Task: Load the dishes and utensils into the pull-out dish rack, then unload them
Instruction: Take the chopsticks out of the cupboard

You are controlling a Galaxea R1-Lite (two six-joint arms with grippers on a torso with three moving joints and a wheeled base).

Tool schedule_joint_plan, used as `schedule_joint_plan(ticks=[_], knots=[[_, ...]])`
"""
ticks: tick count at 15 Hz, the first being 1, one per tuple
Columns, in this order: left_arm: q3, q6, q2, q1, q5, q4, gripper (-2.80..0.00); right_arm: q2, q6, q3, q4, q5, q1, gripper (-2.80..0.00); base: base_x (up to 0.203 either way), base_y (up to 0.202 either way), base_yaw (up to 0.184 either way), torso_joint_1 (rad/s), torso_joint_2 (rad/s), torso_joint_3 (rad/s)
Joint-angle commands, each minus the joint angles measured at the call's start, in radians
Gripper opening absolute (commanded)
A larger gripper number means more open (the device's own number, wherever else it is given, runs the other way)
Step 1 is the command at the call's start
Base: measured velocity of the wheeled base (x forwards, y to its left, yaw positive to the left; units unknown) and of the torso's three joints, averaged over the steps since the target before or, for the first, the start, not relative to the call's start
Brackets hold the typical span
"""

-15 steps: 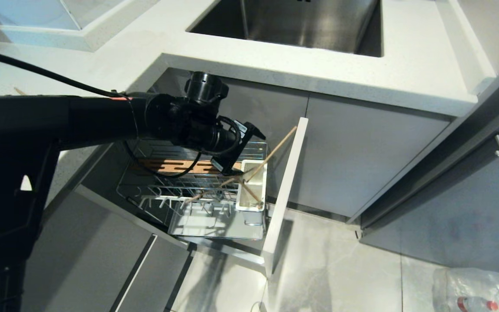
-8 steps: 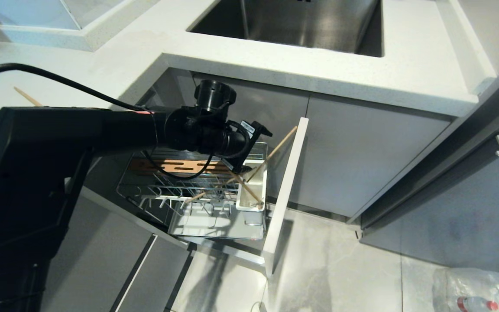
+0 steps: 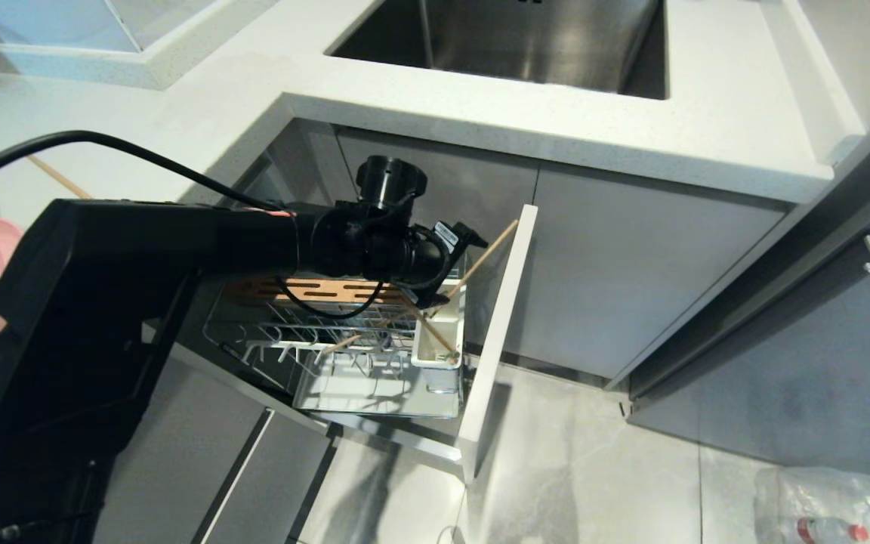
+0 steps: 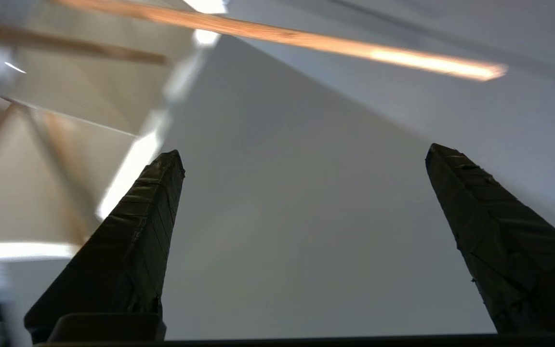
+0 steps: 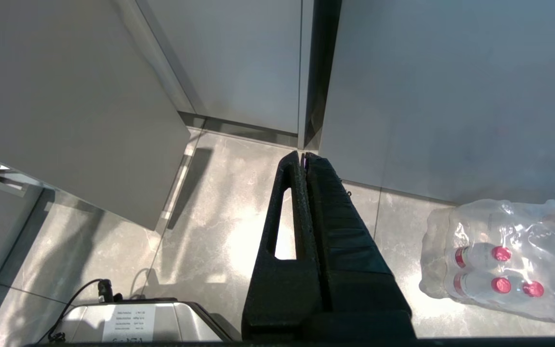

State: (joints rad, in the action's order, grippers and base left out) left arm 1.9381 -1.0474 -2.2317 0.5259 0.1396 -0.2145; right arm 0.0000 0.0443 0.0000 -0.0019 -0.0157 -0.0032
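The chrome wire pull-out dish rack (image 3: 344, 355) with upright prongs is drawn out below the white stone counter (image 3: 556, 128). Its white rectangular utensil cup (image 3: 439, 332) holds the thin light wooden chopsticks (image 3: 480, 261), which lean apart; one tip crosses the left wrist view (image 4: 306, 41). The left gripper (image 4: 301, 154) hangs just above that cup, fingers spread wide and empty. The right gripper (image 5: 304, 156) hangs over the grey floor tiles (image 5: 210, 231), well away from the rack, fingers pressed together
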Motion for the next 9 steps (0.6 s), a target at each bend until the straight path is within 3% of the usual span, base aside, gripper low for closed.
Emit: schedule_joint_plan(ticks=[1,4,9], knots=[[-0.013,0.074,-0.006,0.012,-0.065,-0.015,0.00,0.000,0.000,0.000,-0.001,0.000,0.000,-2.80,0.000,0.000,0.000,0.000,0.00,0.000],[-0.033,0.280,0.002,0.022,-0.225,-0.034,0.00,0.001,0.000,0.000,-0.001,0.000,0.000,-2.80,0.000,0.000,0.000,0.000,0.00,0.000],[-0.053,0.557,0.013,0.013,-0.340,0.046,0.00,0.000,0.000,0.000,-0.001,0.000,0.000,-2.80,0.000,0.000,0.000,0.000,0.00,0.000]])
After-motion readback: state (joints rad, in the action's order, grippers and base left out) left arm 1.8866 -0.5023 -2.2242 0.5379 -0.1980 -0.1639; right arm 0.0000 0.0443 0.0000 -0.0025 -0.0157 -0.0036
